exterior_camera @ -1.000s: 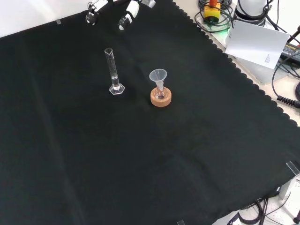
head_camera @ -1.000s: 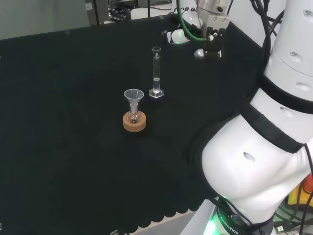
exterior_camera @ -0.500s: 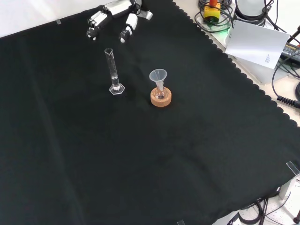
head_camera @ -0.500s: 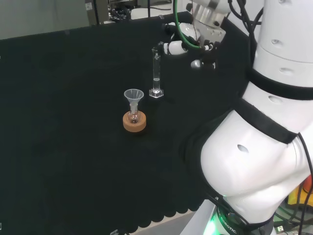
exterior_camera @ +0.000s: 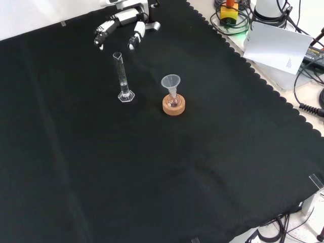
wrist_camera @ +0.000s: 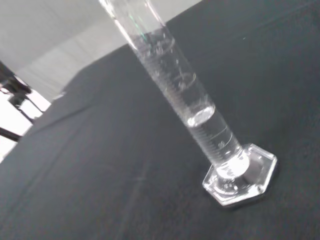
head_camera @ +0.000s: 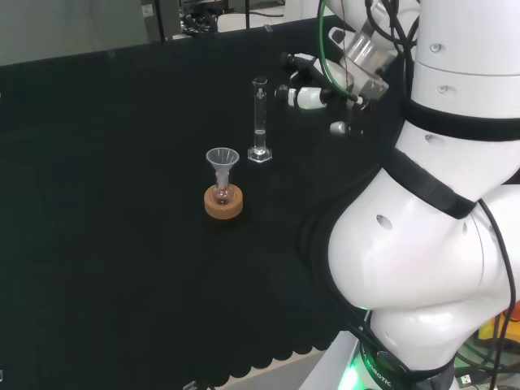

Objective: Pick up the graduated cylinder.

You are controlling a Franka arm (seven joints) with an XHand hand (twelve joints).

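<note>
The cylinder [exterior_camera: 122, 76] stands upright on the tabletop [exterior_camera: 152, 167] left of the funnel [exterior_camera: 171, 83] in the front view; tall, slick, fragile and tippy, it wants a mid-tube grasp from the open, empty robot hand [exterior_camera: 121, 23].

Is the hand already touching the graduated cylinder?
Apart. The front view shows black cloth between the hand and the graduated cylinder.

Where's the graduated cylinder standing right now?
In the front view the graduated cylinder stands upright on the black cloth, left of the funnel on its cork ring, with the hand just beyond it.
</note>
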